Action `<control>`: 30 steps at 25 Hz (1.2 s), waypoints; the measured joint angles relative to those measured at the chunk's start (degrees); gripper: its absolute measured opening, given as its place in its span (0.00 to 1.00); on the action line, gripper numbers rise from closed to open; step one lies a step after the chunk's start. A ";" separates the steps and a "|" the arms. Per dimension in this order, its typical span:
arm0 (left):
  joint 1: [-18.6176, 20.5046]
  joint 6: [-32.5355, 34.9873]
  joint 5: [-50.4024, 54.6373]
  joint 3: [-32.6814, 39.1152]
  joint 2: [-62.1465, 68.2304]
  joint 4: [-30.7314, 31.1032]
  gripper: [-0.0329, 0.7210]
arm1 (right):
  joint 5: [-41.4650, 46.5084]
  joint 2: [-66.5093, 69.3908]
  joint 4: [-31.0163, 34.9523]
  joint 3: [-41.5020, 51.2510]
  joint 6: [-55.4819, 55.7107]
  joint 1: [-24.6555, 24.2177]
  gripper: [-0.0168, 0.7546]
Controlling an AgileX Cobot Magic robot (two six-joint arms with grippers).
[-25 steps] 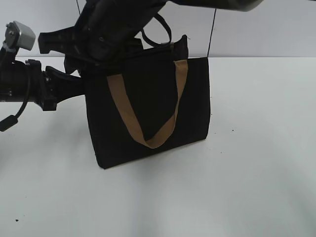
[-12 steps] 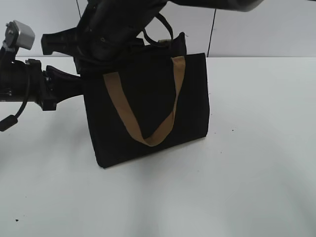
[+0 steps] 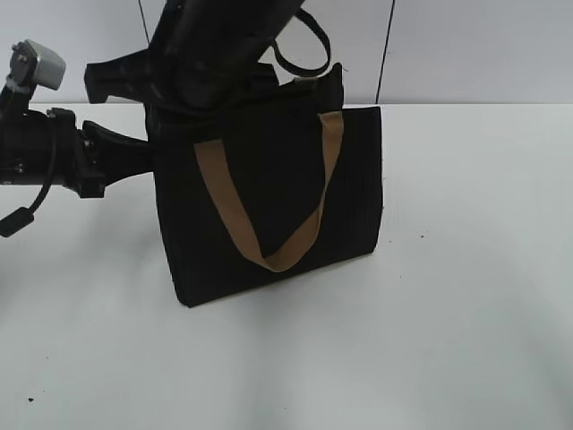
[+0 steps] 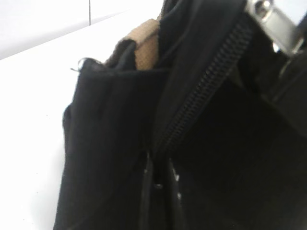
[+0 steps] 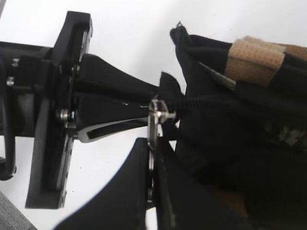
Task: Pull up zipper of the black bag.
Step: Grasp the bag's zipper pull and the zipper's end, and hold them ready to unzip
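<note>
The black bag [image 3: 269, 197] stands upright on the white table, its tan handle [image 3: 224, 193] hanging down the front. My left gripper [image 3: 148, 152] reaches in from the left and is shut on the fabric at the bag's top left end [image 4: 157, 184]. The zipper [image 4: 206, 81] runs along the top edge away from it. My right gripper [image 3: 175, 112] comes down from above, across to the bag's top left. In the right wrist view it [image 5: 154, 163] is shut on the silvery pull tab [image 5: 155, 117], close to the left gripper [image 5: 151, 103].
The white table [image 3: 466, 269] extends in front and to the right of the bag. A black loop [image 3: 304, 45] arcs above the bag's top edge beside the right arm [image 3: 224, 36]. A pale wall with dark seams stands behind.
The right arm has shifted slightly to the right along the bag's top, and the black loop has risen with it. The bag's top edge rose and came back. The left arm stays put.
</note>
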 joint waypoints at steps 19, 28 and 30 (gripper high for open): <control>-0.16 -9.43 -5.22 0.00 -0.82 4.18 0.07 | 3.86 -2.16 6.50 0.36 -0.11 -3.24 0.01; -0.16 -10.20 -7.09 0.00 -0.86 6.14 0.07 | 5.16 -2.80 22.11 0.37 -0.06 -10.11 0.00; -0.16 -10.25 -7.64 0.00 -0.86 6.44 0.07 | 5.96 -2.96 25.21 0.32 -0.06 -11.61 0.00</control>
